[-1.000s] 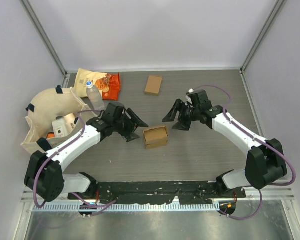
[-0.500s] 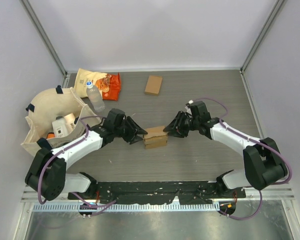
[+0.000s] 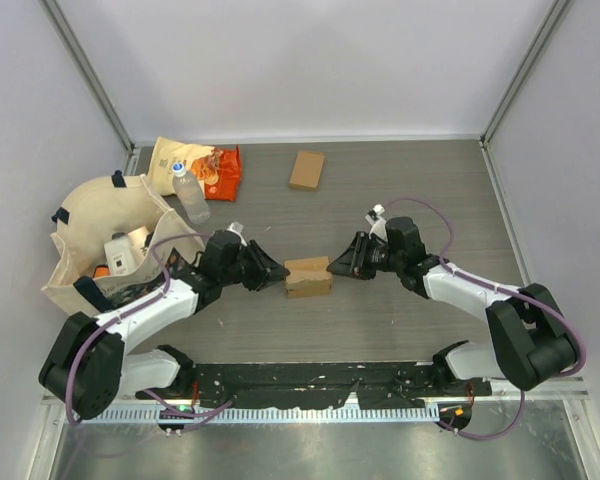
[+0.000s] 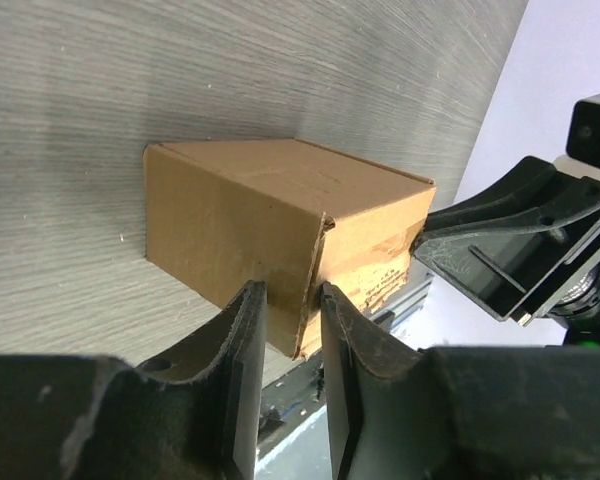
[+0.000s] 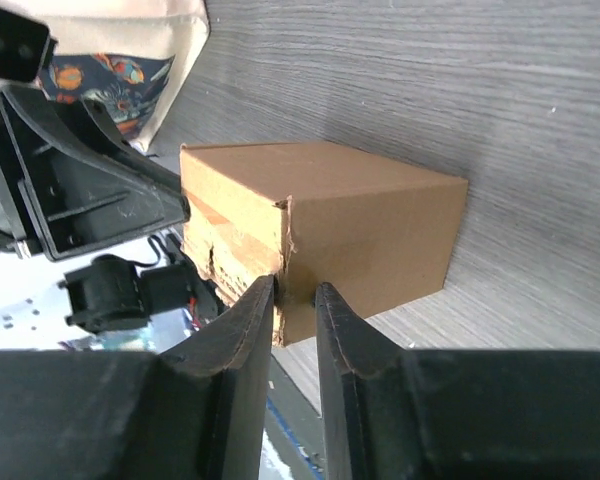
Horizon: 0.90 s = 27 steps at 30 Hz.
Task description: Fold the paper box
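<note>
Left wrist view: the left gripper (image 4: 285, 292) is seen with its fingers drawn close together, nipped on the top edge of the paper box's left end. In the right wrist view the right gripper (image 5: 295, 285) is found likewise narrowed and pinched on the ragged top edge at the opposite end.

The box is recorded as brown corrugated cardboard, squared into a low rectangular block with a flat, closed top face. Layered flap edges are exposed at both ends, and scuffed, paler patches are noted on the top face. It is seated flat on the table (image 3: 430, 180), about midway between the left and right edges and nearer the near edge than the far one, with one gripper at each end.

Bare wood-grain surface is observed from the box to the right edge and round to the far right corner. A second small cardboard box (image 3: 307, 169) is set well apart, near the far edge. The far left corner is taken up by a cloth bag (image 3: 100, 215), snack packets (image 3: 195, 165) and a water bottle (image 3: 188, 192).
</note>
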Tool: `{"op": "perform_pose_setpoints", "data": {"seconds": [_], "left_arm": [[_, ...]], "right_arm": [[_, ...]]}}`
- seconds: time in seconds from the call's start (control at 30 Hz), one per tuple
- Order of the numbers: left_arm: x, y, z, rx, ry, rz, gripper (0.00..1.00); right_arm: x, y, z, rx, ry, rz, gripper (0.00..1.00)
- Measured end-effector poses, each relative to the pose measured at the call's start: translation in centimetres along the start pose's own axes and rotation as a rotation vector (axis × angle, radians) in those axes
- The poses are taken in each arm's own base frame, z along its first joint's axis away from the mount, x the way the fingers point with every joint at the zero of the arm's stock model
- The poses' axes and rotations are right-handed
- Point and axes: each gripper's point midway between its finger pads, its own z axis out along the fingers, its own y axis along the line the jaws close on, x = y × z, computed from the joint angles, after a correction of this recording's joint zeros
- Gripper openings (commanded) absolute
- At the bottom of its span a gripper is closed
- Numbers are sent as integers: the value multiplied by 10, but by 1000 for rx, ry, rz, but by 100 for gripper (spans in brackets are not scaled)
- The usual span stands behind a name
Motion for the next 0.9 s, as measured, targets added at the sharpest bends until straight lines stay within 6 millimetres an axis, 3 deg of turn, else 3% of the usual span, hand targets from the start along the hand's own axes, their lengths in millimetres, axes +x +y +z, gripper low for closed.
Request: {"op": "perform_pose_setpoints", "data": {"seconds": [0.17,0.3,0.5,0.6,0.73,0.8,0.9], "left_arm": [[6,-7,4,-4,11,130,24],[24,-14,4,-28,0,293,22],[47,-11,-7,-37,-32,449,23],[58,-5,-11,-39,-34,497,24],[89,34,-14,-108,70,531,32],[100,57,-18,-166,123,540,39],[100,70,-19,-223,142,551,46]], "right_arm": [[5,2,-4,-28,-1,-133,28],[26,2,-21,-25,-2,-220,30],[69,8,-32,-39,47,-305,40],[106,1,-31,-22,132,-335,40],[137,-25,-32,57,195,-331,43],[136,-38,-34,117,172,-314,50],[122,-47,-35,191,94,-311,56]]}}
